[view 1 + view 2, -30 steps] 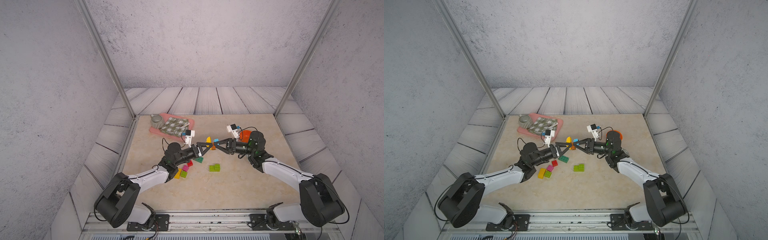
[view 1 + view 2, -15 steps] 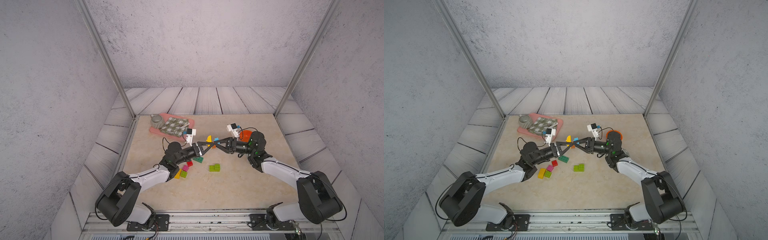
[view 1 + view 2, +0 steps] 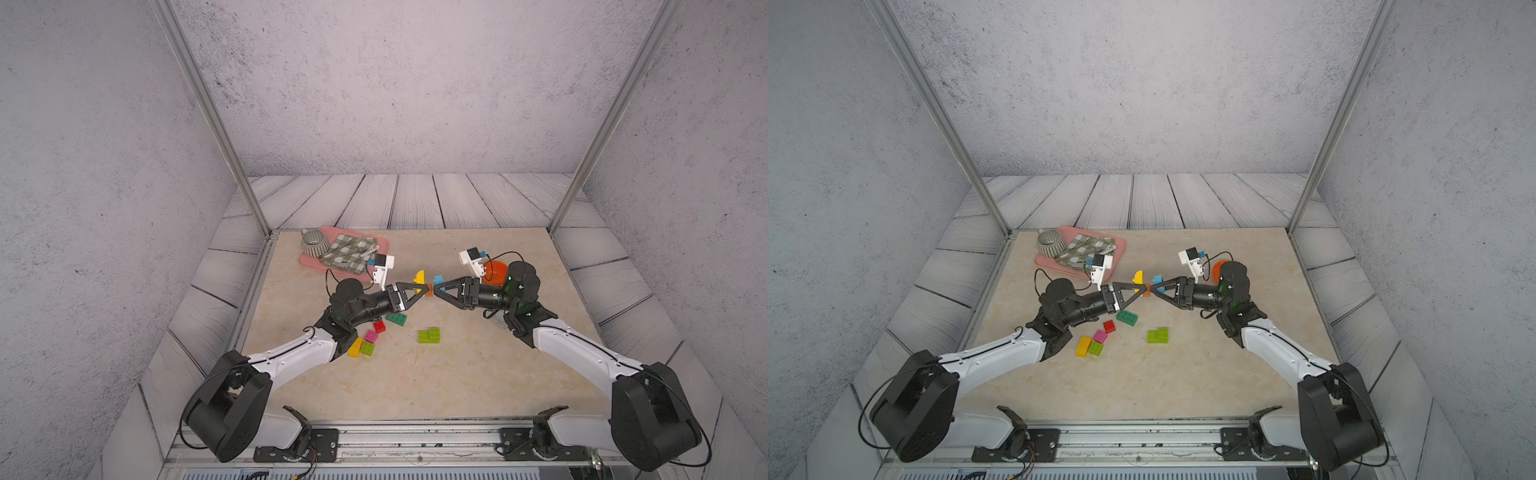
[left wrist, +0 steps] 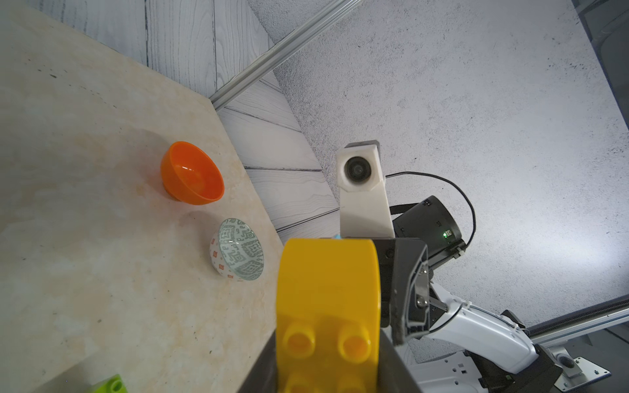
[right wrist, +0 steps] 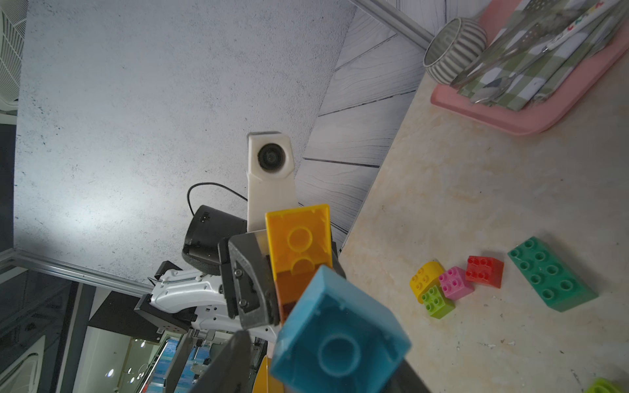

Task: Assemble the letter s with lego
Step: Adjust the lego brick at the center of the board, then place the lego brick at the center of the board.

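Observation:
Above the middle of the table, a small lego assembly hangs between my two grippers: a yellow curved brick [image 3: 419,276], a brown brick [image 3: 429,291] and a blue brick [image 3: 438,279]. My left gripper [image 3: 426,287] is shut on it, with the yellow brick [image 4: 326,306] filling the gap between its fingers. My right gripper [image 3: 434,287] faces it tip to tip. Its jaws stand open around the blue brick [image 5: 340,326], with a gap on one side. Loose lego lies on the table below: dark green [image 3: 396,318], red [image 3: 379,326], pink [image 3: 371,336], yellow [image 3: 355,347] and lime [image 3: 429,335].
A pink tray [image 3: 309,264] at the back left carries a striped cup [image 3: 313,243] and a checked cloth. An orange bowl [image 3: 495,270] sits behind my right wrist, and a patterned bowl [image 4: 238,250] sits beside the orange bowl [image 4: 192,173]. Metal frame posts stand at the back corners.
My left gripper has shut on the lego assembly. My right gripper, shut on it a second ago, has opened its jaws. Both arms stay tip to tip.

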Controlling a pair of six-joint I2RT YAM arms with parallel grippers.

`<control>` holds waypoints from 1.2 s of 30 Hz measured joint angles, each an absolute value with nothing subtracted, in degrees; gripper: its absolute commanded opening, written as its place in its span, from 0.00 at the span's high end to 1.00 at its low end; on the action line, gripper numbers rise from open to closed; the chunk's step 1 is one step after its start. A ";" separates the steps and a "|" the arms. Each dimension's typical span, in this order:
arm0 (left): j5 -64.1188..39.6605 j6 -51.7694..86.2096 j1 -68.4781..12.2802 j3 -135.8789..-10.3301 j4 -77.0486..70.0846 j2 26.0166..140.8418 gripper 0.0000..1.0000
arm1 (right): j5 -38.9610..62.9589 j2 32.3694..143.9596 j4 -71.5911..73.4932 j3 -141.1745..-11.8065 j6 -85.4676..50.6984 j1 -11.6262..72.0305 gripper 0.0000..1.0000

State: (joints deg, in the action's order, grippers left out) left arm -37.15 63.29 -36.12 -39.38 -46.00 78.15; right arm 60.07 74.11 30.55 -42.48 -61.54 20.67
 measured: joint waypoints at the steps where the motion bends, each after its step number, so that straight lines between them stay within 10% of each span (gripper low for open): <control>1: -37.15 62.87 -36.12 -39.38 -45.10 77.93 0.87 | 60.05 73.80 29.50 -42.37 -60.73 20.32 0.60; 14: -32.69 42.44 -31.55 -46.72 -8.01 64.01 0.88 | 57.01 67.59 -7.14 -43.20 -39.05 21.17 0.70; 21: -29.82 31.70 -31.51 -51.66 7.16 63.59 0.88 | 53.39 74.61 -2.87 -33.47 -42.06 33.67 0.71; 36: -27.57 25.58 -31.53 -51.92 16.67 64.05 0.88 | 22.06 90.32 -23.90 -47.00 -33.08 47.77 0.62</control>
